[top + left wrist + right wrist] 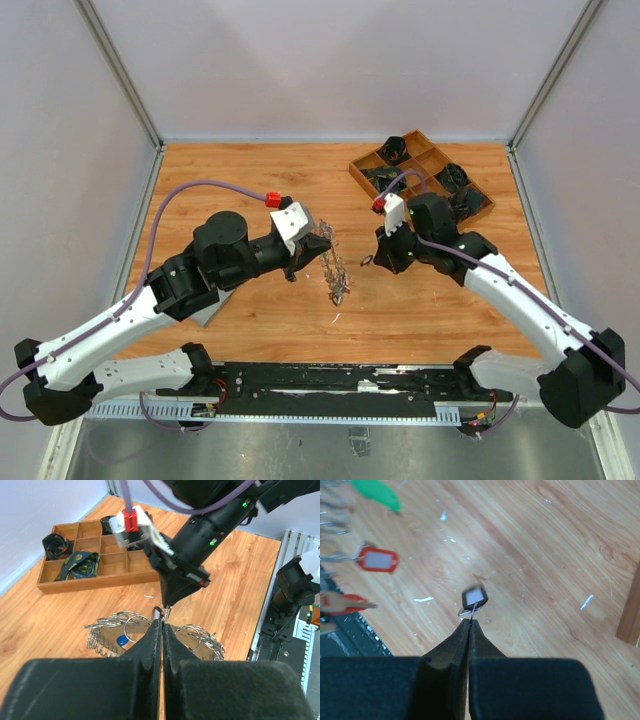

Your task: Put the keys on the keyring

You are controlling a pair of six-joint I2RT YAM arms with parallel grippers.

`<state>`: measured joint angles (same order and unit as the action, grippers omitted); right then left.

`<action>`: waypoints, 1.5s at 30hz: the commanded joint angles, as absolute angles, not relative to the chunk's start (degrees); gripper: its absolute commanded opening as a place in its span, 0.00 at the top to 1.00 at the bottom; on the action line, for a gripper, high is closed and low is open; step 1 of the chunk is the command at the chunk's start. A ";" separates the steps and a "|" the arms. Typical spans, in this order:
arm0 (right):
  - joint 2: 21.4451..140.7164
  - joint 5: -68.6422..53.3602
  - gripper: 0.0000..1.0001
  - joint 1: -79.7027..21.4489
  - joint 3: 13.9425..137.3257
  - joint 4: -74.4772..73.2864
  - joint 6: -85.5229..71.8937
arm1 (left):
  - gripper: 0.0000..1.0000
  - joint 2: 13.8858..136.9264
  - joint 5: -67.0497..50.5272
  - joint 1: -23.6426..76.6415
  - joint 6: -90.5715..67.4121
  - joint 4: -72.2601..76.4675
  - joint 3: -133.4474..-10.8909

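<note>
The keyring (336,272), a big silver ring thick with small rings and keys, hangs on edge over the middle of the table. My left gripper (321,244) is shut on its top, and the ring's coils (112,630) spread to both sides of the closed fingers (150,645). My right gripper (469,622) is shut on the thin wire loop of a key with a black tag (474,597), held well above the wood. It sits a little right of the keyring, apart from the left gripper (163,622) and lower. Red-tagged keys (377,559) and a green tag (375,492) hang at the left of the right wrist view.
A wooden compartment tray (362,172) with dark items stands at the back right, seen too as the tray (95,582) in the left wrist view. Small silvery scraps (424,599) lie on the wood. Side walls bound the table.
</note>
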<state>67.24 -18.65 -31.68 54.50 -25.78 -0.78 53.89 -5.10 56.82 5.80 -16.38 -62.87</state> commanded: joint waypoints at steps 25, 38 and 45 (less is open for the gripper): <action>59.86 -52.97 1.00 -31.28 80.52 -46.41 12.84 | 0.99 51.81 -4.66 56.90 12.40 -8.80 -61.12; 64.29 -48.66 0.99 -36.58 83.19 -43.75 11.11 | 1.00 52.82 -8.43 56.93 13.24 -9.52 -62.51; 66.29 -48.53 0.99 -37.82 83.95 -43.63 12.43 | 1.00 53.59 -11.93 56.94 13.31 -11.25 -63.38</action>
